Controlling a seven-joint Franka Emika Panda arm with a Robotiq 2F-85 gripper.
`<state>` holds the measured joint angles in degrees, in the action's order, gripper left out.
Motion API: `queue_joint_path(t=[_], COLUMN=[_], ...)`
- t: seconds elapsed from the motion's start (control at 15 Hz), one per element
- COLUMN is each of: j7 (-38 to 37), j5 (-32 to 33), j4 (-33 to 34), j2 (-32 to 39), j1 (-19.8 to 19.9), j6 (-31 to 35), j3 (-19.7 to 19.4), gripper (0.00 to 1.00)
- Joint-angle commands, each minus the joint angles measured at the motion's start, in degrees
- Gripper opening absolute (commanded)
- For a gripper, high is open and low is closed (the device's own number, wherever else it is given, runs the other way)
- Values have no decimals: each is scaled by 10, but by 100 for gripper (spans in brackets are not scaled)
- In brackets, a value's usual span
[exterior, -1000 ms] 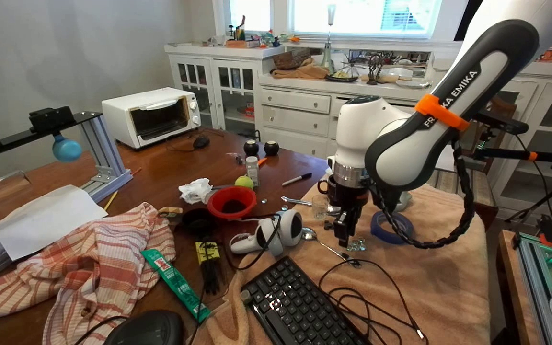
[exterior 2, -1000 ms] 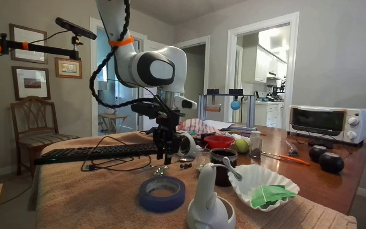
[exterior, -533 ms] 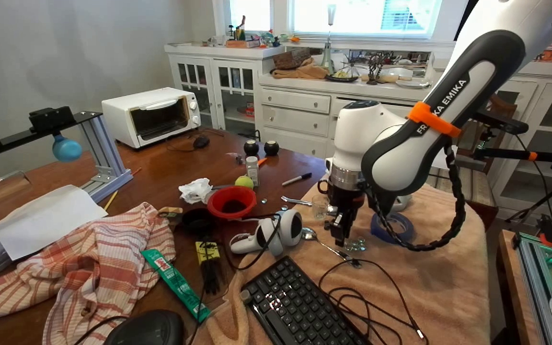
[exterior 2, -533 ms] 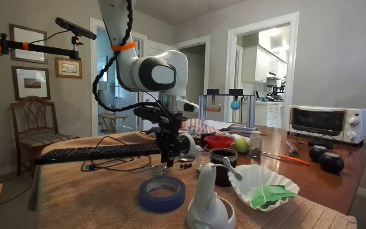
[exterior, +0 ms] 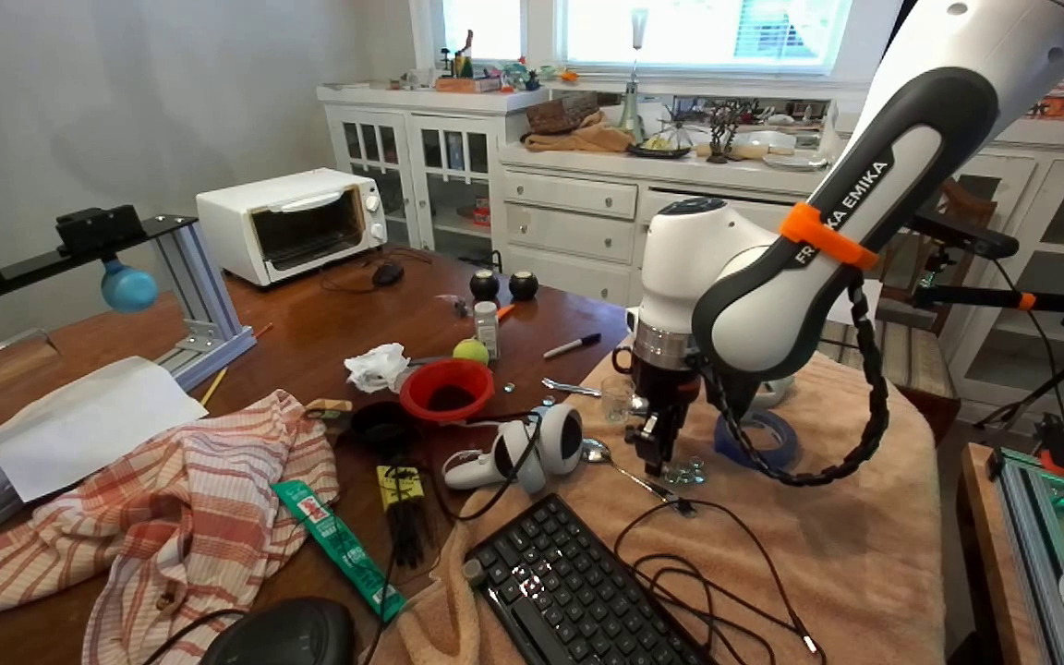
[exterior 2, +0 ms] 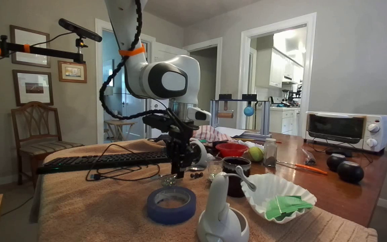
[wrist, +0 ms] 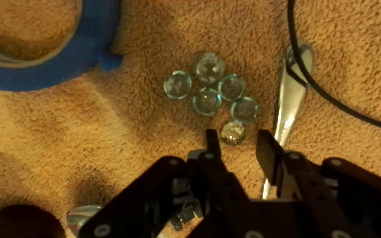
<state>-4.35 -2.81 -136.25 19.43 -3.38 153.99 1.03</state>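
My gripper (wrist: 237, 134) points down over the tan towel, its jaws partly open with a gap between the fingers. In the wrist view a clear, yellowish glass bead (wrist: 232, 133) lies between the fingertips, closer to the left one, with a small gap visible. Several bluish clear glass beads (wrist: 207, 101) cluster just beyond it. A metal spoon (wrist: 289, 96) lies to the right, its handle passing behind the right finger. In both exterior views the gripper (exterior: 657, 462) (exterior 2: 177, 173) is low beside the beads (exterior: 685, 473) (exterior 2: 168, 180); whether it touches the towel cannot be told.
A roll of blue tape (wrist: 45, 74) (exterior 2: 171, 215) lies near the beads. A black cable (wrist: 336, 102) crosses the spoon. Close by stand a drinking glass (exterior 2: 214, 166), a dark mug (exterior 2: 236, 181), a white headset controller (exterior: 532, 453), small dark pieces (exterior 2: 197, 175) and a keyboard (exterior: 578, 573).
My gripper has come down closer to the towel and shifted a little toward the glass and mug. The fingers have drawn nearer to each other. The objects on the table appear unmoved.
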Motion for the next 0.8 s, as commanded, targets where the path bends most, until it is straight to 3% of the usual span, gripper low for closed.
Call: queue_joint_path(t=[0.0,0.2,0.73], j7=[-12,-12,-14], j5=[8,9,12], j4=[7,6,6], j2=[13,13,17], j1=[-3,-3,-4], j6=[11,11,11], j3=[-3,-4,-8], gripper=[34,28,30])
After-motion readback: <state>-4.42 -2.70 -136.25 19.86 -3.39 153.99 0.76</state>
